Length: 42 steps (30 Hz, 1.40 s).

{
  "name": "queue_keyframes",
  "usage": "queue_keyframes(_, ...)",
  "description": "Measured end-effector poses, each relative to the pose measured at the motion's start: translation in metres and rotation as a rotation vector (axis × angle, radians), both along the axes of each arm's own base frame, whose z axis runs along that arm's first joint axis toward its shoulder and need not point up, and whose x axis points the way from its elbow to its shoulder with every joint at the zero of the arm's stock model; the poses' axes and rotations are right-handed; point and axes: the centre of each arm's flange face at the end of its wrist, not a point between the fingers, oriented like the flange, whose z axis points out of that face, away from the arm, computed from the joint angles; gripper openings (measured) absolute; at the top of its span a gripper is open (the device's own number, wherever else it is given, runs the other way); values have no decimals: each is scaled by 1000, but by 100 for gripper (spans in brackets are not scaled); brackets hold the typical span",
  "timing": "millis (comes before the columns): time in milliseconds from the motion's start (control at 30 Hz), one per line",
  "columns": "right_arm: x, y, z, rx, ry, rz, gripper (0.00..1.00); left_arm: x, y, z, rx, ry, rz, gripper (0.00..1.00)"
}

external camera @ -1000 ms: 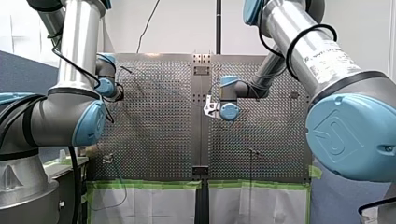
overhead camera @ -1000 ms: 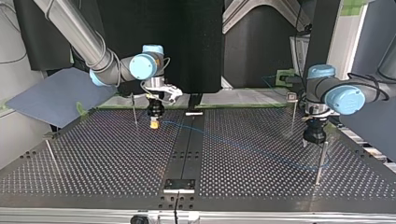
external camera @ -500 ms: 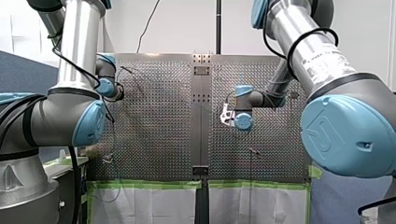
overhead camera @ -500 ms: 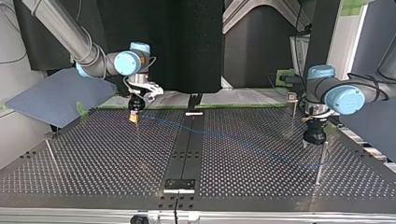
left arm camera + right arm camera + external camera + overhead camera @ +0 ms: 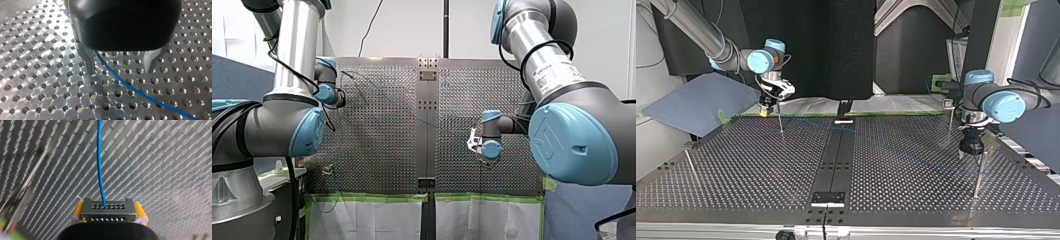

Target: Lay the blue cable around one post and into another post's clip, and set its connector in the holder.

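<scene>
- Front view: right gripper [image 5: 475, 144] has moved off the table's centre strip toward the near right.
- Top view: it has passed the thin post [image 5: 780, 122]. The blue cable [image 5: 886, 146] trails back to the left gripper [image 5: 971, 149].
- Left wrist view: metal fingers [image 5: 87, 60] stand apart, and the cable lies loose between them.
- Right wrist view: yellow pads [image 5: 78, 210] are clamped on the connector [image 5: 108, 210].
- Judgement: the lay around the post is beginning.

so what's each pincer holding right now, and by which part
My right pincer grips the blue cable by its connector, on both sides, between yellow pads. My left pincer is open and holds nothing; the cable only passes between its fingers.
</scene>
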Motion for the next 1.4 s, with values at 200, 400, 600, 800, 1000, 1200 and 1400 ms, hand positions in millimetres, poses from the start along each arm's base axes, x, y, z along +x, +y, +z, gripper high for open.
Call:
queue_keyframes(200, -37, 5, -45, 50, 7, -55, 0, 0, 0, 0, 0, -1, 0, 100)
queue_keyframes(400, -71, 15, -85, 98, 14, -105, 0, 0, 0, 0, -1, -1, 0, 100)
queue_keyframes(600, -104, 25, -109, 124, 17, -153, 0, 0, 0, 0, -1, -1, -1, 100)
queue_keyframes(800, -129, 34, -119, 129, 22, -161, 0, 0, -2, 0, -1, -1, -4, 100)
queue_keyframes(1000, -134, 50, -128, 134, 9, -123, 0, 0, -6, 0, -1, 0, -11, 100)
queue_keyframes(1200, -133, 46, -134, 112, -15, -85, 0, 0, -9, 0, -1, 0, -16, 100)
queue_keyframes(1400, -138, 32, -154, 141, -31, -58, 0, 0, -10, 0, 0, 0, -18, 100)
